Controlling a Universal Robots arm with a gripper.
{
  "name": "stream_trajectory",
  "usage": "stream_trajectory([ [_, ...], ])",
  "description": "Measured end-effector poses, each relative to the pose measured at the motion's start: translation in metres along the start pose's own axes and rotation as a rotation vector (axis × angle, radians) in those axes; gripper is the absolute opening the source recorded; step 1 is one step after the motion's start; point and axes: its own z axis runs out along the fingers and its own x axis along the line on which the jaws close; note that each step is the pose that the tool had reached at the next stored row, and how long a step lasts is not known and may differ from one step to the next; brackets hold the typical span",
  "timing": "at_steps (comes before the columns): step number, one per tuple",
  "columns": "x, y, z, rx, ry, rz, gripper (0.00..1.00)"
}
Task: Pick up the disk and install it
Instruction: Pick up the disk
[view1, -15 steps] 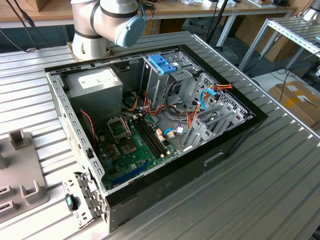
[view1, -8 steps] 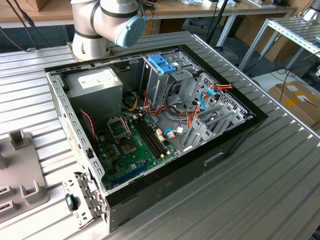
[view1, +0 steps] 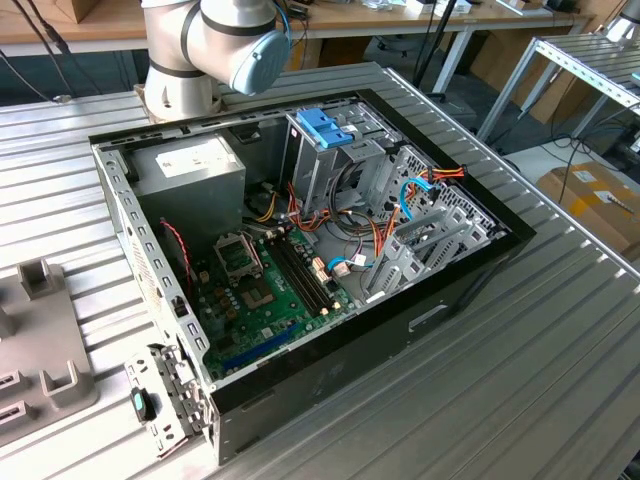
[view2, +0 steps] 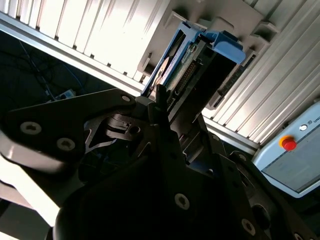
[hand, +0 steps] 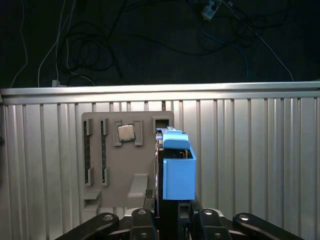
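**Step done: grasping the disk (hand: 178, 167).**

1. Centre the gripper (hand: 172, 214) on the disk's 2 flat faces, clear of the blue rails along its sides.
2. Keep the approach square to the disk. A skewed grip is likely to bind it in its seat.
3. Grip low enough on the body that the disk cannot pivot.

**Location.** The disk hangs in the gripper, in the air above the grey fixture (hand: 120, 170). The fixture lies on the ribbed table (hand: 250, 165), close to a table edge. The open case (view1: 330, 250) stands on the same table, near the fixture.

**Gripper.** In both wrist views the gripper sits astride the disk's near end, in line with its length. It is clamped on the disk.
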Motion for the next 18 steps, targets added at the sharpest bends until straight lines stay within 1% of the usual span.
stream_trajectory([
  [11,-0.0001,-0.0004,-0.0012,-0.0002,0.0001,0.000,0.35],
  [14,-0.0001,-0.0041,-0.0011,-0.0001,0.0001,0.000,0.35],
  [16,-0.0003,-0.0088,-0.0009,0.0000,0.0001,0.000,0.35],
  [18,-0.0003,-0.0111,-0.0009,0.0000,0.0000,0.000,0.35],
])
